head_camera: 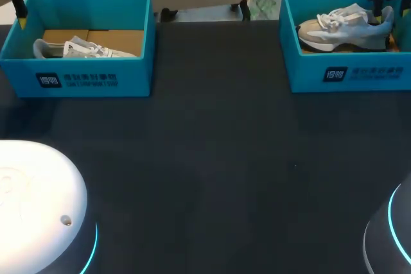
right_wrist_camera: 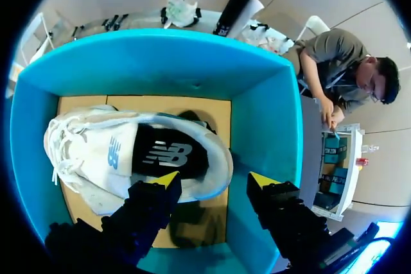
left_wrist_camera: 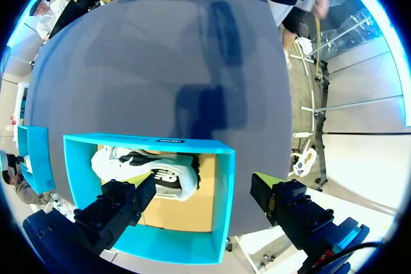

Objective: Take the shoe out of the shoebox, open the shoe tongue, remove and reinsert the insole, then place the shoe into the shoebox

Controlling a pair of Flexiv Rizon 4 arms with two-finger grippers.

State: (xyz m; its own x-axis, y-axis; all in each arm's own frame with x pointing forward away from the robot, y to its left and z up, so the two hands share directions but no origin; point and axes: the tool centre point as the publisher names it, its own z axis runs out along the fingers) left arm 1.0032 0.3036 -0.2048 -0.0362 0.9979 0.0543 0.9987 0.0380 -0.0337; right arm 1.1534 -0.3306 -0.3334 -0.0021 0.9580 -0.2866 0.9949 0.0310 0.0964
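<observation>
A pale sneaker point(right_wrist_camera: 96, 152) lies inside the right box point(right_wrist_camera: 160, 56). The right tool point(right_wrist_camera: 214, 183) hangs over it, released, with one finger above the shoe and the other near the box's wall. Across the counter point(head_camera: 212, 145) from that box, the left box point(left_wrist_camera: 223, 210) holds a second sneaker point(left_wrist_camera: 128, 162) under the left tool point(left_wrist_camera: 204, 190), likewise released.

Teal shoebox point(right_wrist_camera: 160, 62), white shoe point(right_wrist_camera: 90, 152) w/ black insole point(right_wrist_camera: 170, 152), dark tbl point(head_camera: 212, 158)
</observation>
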